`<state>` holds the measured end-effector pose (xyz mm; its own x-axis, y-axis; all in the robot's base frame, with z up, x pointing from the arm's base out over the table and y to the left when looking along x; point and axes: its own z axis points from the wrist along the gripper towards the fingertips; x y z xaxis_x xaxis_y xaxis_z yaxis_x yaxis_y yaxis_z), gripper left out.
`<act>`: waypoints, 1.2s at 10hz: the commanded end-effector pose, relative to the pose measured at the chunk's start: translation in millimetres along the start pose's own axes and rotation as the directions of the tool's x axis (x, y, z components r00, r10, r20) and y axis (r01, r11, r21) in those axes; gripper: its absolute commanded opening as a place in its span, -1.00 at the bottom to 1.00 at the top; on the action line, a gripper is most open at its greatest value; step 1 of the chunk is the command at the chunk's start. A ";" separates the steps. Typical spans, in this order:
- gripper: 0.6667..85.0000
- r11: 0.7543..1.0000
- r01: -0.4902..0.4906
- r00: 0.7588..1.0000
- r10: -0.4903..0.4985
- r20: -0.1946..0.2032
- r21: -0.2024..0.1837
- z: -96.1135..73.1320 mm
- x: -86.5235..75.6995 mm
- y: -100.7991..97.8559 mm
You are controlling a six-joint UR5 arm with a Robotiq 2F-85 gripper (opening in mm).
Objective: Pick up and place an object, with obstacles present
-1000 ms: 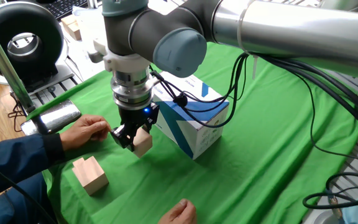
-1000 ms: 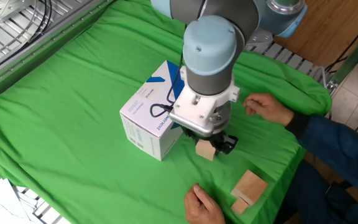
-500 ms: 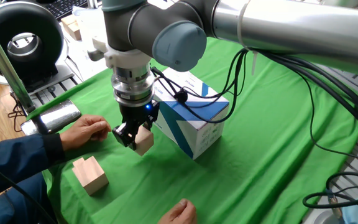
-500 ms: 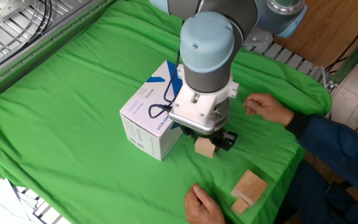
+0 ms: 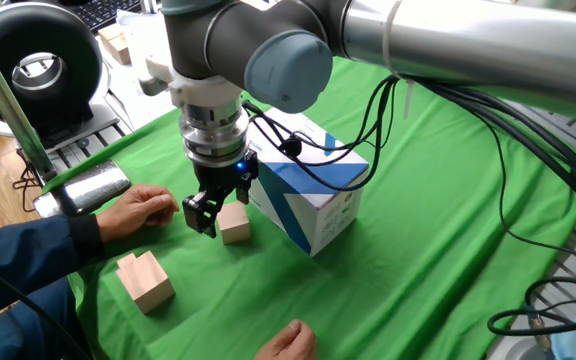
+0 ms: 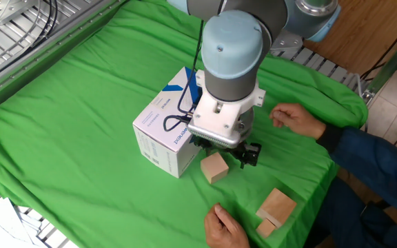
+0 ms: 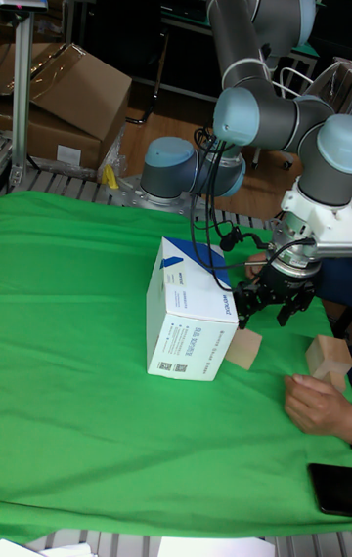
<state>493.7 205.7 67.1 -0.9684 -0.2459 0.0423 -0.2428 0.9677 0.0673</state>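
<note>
Wooden cube (image 5: 234,223), small & light tan, sits on the green cloth (image 5: 438,270) just beside the white-and-blue box (image 5: 313,190), at its near corner. In one fixed view the gripper (image 5: 211,205) hangs right over the cube w/ jaws apart; the cube's top shows between and below the fingers, so it looks released, not held. A person's hand (image 5: 138,210) rests on the cloth near the gripper, and a larger wooden block (image 5: 145,281) lies well apart toward the front edge.

Other fixed view: cube (image 6: 214,167) lies flat on the cloth, close against the box (image 6: 167,127) but whether they touch I can't tell from this angle. Gripper (image 6: 225,148) is above and slightly behind it, clear of the top face. Big block (image 6: 276,209) lies near the table edge, between two hands.

Tall fixed view: cube (image 7: 243,350) stands at the box's (image 7: 188,313) lower right corner; gripper (image 7: 276,301) is above it, fingers spread.

Step in hand, I judge: retreat after the place. Do it well by lifting straight up, no sideways drift, since the box is right next to the fingers and the cable hangs over it; keep jaws wide till clear.

Vs. 0.5 s ago: cube was clamped & tilted off the cloth; now it's down, flat, and the jaws have let go. Box, block, hands unchanged.
</note>
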 end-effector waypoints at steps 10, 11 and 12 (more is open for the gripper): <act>-0.98 0.991 -0.077 0.997 0.076 0.005 0.110 -162.3 66.6 -62.5; -0.98 0.992 -0.049 0.999 0.048 0.015 0.113 -166.5 70.9 -82.0; -0.98 0.995 -0.033 0.999 0.029 0.038 0.097 -162.8 73.1 -95.6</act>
<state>454.8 119.7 215.5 -0.9831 -0.1744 0.0549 -0.1769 0.9832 -0.0454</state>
